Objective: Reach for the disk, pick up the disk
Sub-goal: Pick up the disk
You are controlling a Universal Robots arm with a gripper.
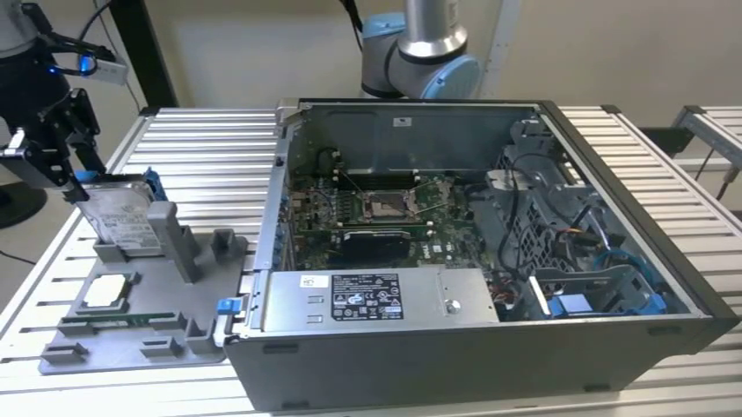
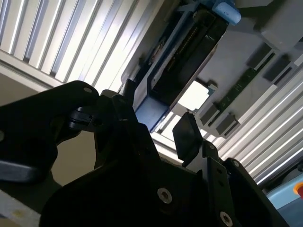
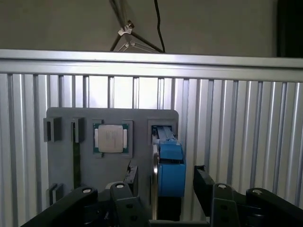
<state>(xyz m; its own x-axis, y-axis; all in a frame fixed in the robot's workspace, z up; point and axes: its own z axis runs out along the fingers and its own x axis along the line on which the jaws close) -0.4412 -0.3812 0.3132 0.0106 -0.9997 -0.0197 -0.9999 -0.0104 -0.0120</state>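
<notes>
One claw (image 1: 76,184), spread wide, straddles the top of the upright disk (image 1: 120,215) at the exterior view's left. Disk stands in a grey tray (image 1: 174,304) on the slatted tabletop (image 1: 197,148), beside the computer case (image 1: 464,356).

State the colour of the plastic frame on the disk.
The disk frame is blue, clearest in the first wrist view.
</notes>
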